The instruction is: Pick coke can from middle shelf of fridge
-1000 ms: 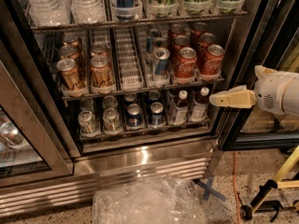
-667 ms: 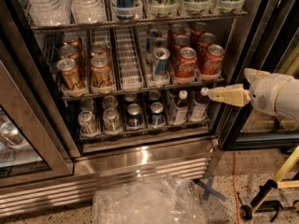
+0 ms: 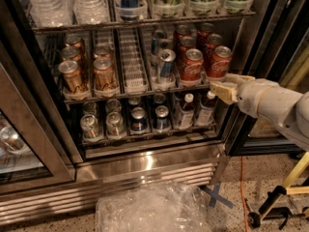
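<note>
Several red coke cans stand in two lanes at the right of the middle shelf (image 3: 140, 94) of the fridge (image 3: 145, 170). The front two are one coke can (image 3: 193, 65) and another (image 3: 219, 62) at the far right. A blue-and-silver can (image 3: 165, 65) stands left of them, and gold cans (image 3: 103, 73) fill the left lanes. My cream gripper (image 3: 219, 83) reaches in from the right, just below and in front of the far-right coke can, apart from it. It looks open and empty.
A white ribbed lane (image 3: 129, 62) in mid shelf holds no cans. Small cans and bottles (image 3: 140, 120) fill the shelf below; clear bottles and green cans sit above. The dark door frame (image 3: 251, 57) is close behind my arm. A clear plastic bin (image 3: 149, 211) lies on the floor, a yellow stand (image 3: 289, 182) at right.
My gripper has moved left and slightly up, from outside the door frame to just under the far-right coke can. The cans have not moved.
</note>
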`<state>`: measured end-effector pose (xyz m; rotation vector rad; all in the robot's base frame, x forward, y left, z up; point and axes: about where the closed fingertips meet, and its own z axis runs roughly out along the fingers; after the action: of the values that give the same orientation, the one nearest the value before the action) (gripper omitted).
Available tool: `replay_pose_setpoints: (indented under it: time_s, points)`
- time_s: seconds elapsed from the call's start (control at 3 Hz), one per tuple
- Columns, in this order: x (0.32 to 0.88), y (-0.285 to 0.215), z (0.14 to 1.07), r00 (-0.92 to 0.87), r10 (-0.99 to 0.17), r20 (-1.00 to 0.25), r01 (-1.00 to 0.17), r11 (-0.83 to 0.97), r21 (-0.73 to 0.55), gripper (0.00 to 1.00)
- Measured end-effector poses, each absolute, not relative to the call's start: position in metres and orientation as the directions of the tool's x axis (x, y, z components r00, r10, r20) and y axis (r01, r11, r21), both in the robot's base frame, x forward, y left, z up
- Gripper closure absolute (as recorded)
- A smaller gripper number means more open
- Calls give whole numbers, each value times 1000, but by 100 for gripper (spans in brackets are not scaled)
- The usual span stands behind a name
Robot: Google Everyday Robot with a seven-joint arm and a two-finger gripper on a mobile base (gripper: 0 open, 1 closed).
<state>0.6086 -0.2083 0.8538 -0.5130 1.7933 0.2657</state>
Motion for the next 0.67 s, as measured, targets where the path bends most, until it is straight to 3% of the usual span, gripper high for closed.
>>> replay_pose_setpoints:
  time_s: [0.67]
  points:
    - [646,-209,840,-155,-193,-969,-408,906,-115,38]
